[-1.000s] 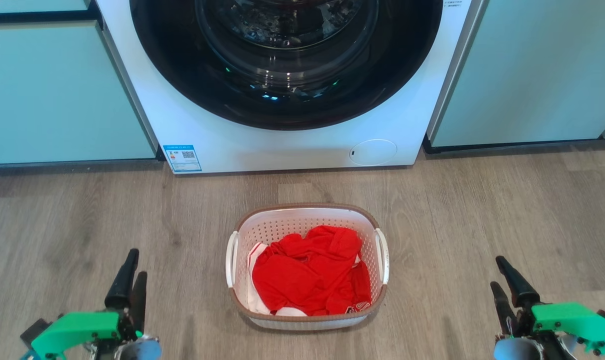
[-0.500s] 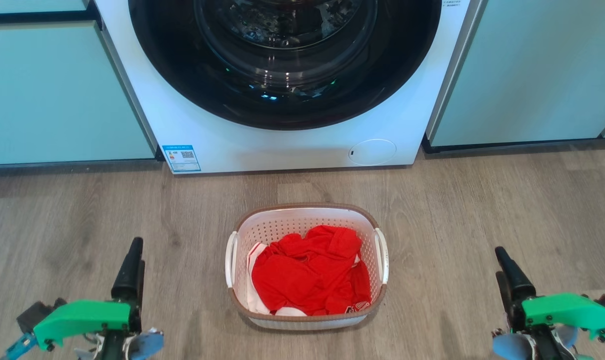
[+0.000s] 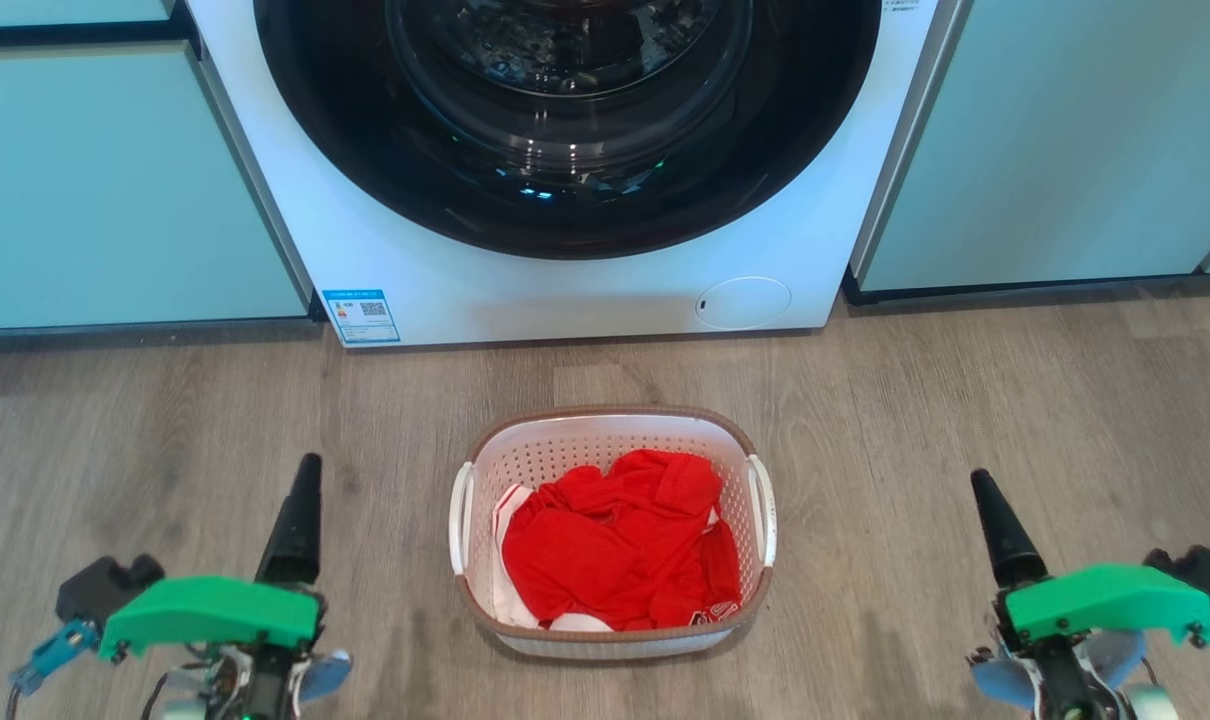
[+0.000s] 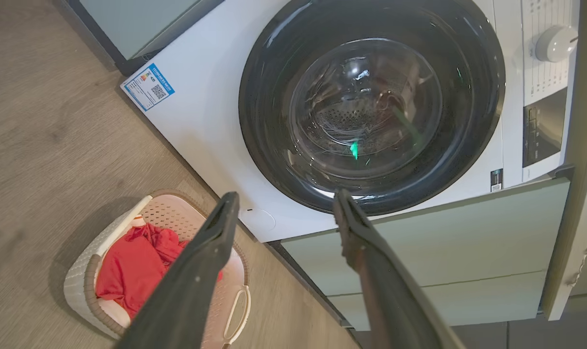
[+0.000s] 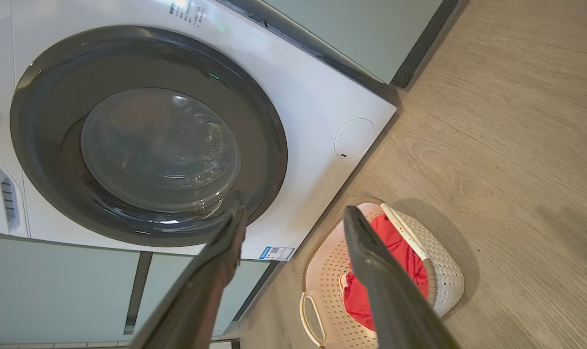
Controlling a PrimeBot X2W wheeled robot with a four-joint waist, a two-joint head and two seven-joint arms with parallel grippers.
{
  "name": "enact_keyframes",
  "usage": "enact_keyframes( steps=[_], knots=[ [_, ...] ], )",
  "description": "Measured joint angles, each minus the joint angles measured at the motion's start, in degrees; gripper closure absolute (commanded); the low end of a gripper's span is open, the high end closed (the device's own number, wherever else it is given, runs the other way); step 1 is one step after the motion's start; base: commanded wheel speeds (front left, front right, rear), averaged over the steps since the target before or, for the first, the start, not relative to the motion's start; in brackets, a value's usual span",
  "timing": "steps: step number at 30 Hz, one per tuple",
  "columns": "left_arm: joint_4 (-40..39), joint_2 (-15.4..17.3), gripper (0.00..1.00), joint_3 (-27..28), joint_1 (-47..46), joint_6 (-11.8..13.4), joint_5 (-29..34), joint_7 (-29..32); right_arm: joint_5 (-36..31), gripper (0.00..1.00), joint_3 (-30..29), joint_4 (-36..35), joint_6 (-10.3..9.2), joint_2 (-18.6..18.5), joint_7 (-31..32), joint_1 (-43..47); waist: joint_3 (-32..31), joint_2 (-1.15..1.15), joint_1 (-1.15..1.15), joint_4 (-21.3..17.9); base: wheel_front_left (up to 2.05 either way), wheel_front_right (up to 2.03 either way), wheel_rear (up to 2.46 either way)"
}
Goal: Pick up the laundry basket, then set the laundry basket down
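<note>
The washing machine [image 3: 565, 290] stands just beyond the laundry basket [image 3: 615, 412], its round dark door shut, and I see no laundry pressed against the glass. My two arms are low on either side of the basket, each clear of it and touching nothing. The left claw [image 3: 308, 470] hovers over the wood floor [image 3: 965, 400] off the basket's left handle. Its fingers [image 4: 211, 242] point past the basket toward the washer and are spread wide with nothing between them. The right claw [image 3: 983, 480] mirrors it off the basket's right handle, farther out, and its fingers [image 5: 371, 261] are likewise parted wide and empty. From my head camera each pair lines up edge-on, so it reads as one dark spike above a green bracket. The basket sits upright on the floor. In the basket lies a crumpled red garment [image 3: 615, 540], covering most of the bottom, with a bit of white cloth [image 3: 510, 510] showing at its left edge.
</note>
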Motion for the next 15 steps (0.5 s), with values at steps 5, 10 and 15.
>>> enact_keyframes(
  steps=[5,10,15],
  knots=[
    [-1.0,0.0,0.00,-1.0,-0.1,0.6,5.9,-0.9,-4.7,0.00,1.1,-0.8,0.00,0.0,-1.1,-0.1,0.0,0.00,0.00,0.0,0.00,0.00,0.00],
    [-1.5,0.1,0.00,-2.5,-0.1,1.5,11.2,-1.7,-8.8,0.00,2.1,-1.6,0.00,0.0,-1.9,-0.1,0.1,0.00,0.00,-0.1,0.00,0.00,0.00],
    [-1.9,0.8,0.00,-4.2,-0.1,2.5,15.7,-2.2,-12.6,0.00,2.9,-2.0,0.00,0.0,-2.5,-0.1,0.0,0.00,0.00,-0.2,0.00,0.00,0.00]
  ],
)
